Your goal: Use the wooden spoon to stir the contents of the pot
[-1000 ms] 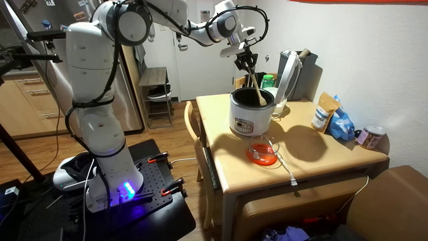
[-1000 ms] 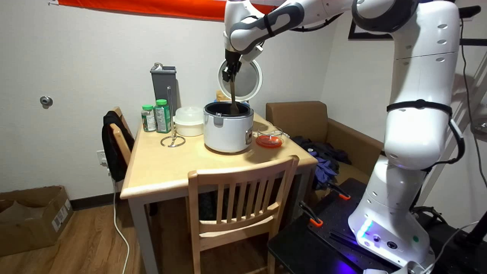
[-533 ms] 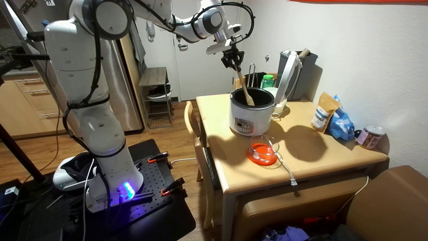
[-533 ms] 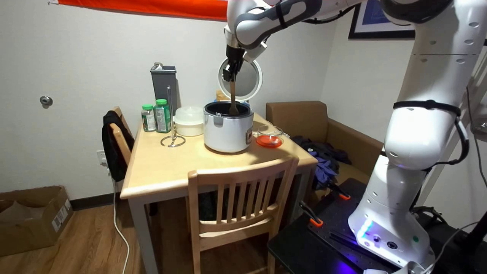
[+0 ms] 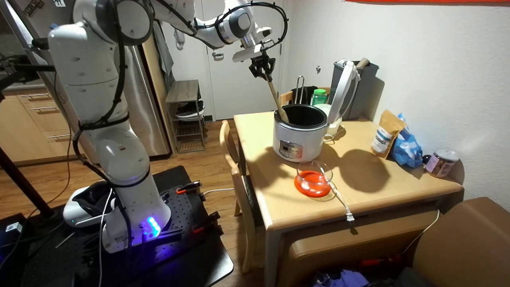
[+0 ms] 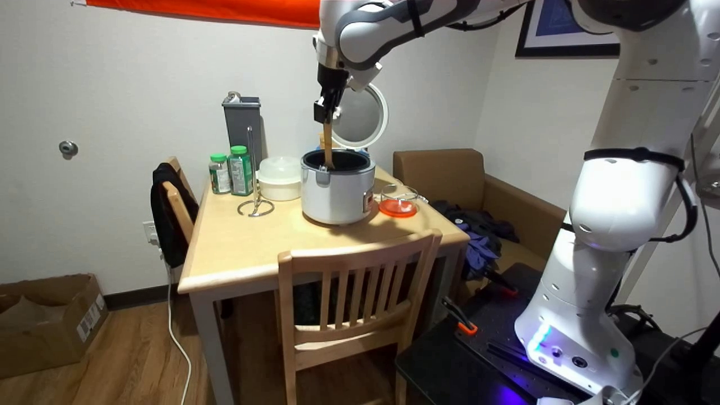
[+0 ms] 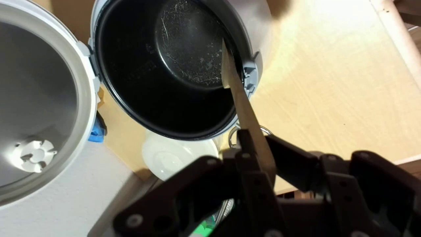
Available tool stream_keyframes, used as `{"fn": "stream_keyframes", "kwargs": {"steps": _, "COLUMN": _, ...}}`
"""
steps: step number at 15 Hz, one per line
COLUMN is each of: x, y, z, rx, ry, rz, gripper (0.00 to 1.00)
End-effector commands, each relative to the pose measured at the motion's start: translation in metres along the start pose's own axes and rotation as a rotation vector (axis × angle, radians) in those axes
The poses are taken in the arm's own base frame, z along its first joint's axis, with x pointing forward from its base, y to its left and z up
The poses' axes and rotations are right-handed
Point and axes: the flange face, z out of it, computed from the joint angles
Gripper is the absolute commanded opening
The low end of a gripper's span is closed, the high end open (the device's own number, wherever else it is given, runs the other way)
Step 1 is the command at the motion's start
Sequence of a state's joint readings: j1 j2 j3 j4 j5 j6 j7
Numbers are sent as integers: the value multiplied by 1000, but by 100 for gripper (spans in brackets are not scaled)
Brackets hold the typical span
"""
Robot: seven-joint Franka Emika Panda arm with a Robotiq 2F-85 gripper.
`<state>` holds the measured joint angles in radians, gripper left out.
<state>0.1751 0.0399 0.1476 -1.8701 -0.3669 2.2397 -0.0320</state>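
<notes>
Spoon [image 7: 247, 117] in pot [image 6: 337, 196], lid [image 6: 361, 115] raised, container [image 6: 279, 179] beside, orange dish [image 6: 397, 208] near.

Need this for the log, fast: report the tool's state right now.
Tool: closed, holding the wooden spoon, which reaches down into the pot.

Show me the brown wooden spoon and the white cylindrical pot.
Brown wooden spoon [image 7: 245, 108]: in the wrist view, on the handle.
White cylindrical pot [image 6: 335, 196]: in an exterior view, on its outer side wall.
</notes>
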Motion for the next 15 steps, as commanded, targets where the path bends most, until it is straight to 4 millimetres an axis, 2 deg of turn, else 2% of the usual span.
{"fn": "stream_keyframes", "kwargs": {"steps": 1, "x": 9, "y": 0, "z": -4, "rx": -6, "ry": 28, "rz": -5, "gripper": 4}}
{"fn": "stream_keyframes", "kwargs": {"steps": 9, "x": 41, "y": 10, "z": 23, "rx": -18, "ry": 56, "rz": -17, "gripper": 4}}
{"fn": "stream_keyframes", "kwargs": {"steps": 15, "x": 54, "y": 53, "z": 44, "rx": -75, "ry": 49, "rz": 33, "gripper": 4}}
